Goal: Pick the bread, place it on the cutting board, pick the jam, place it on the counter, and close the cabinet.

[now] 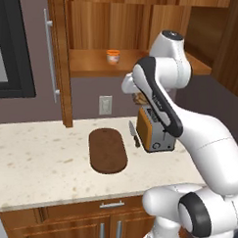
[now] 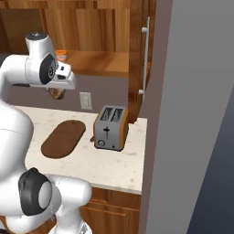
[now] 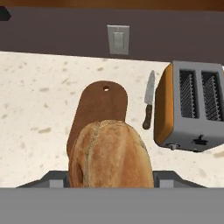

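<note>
Gripper (image 3: 111,186) is clamping the bread (image 3: 109,155) above the cutting board (image 3: 100,109), beside the toaster (image 3: 192,107).

No readable writing anywhere here. The toaster (image 3: 189,106) has a knob and a lever on its front, but no brand, numbers or marks that can be made out. The orange jam (image 1: 112,56) jar on the cabinet shelf carries no legible label at this size. The wall plate (image 3: 118,40) above the table is plain, with no lettering.
</note>
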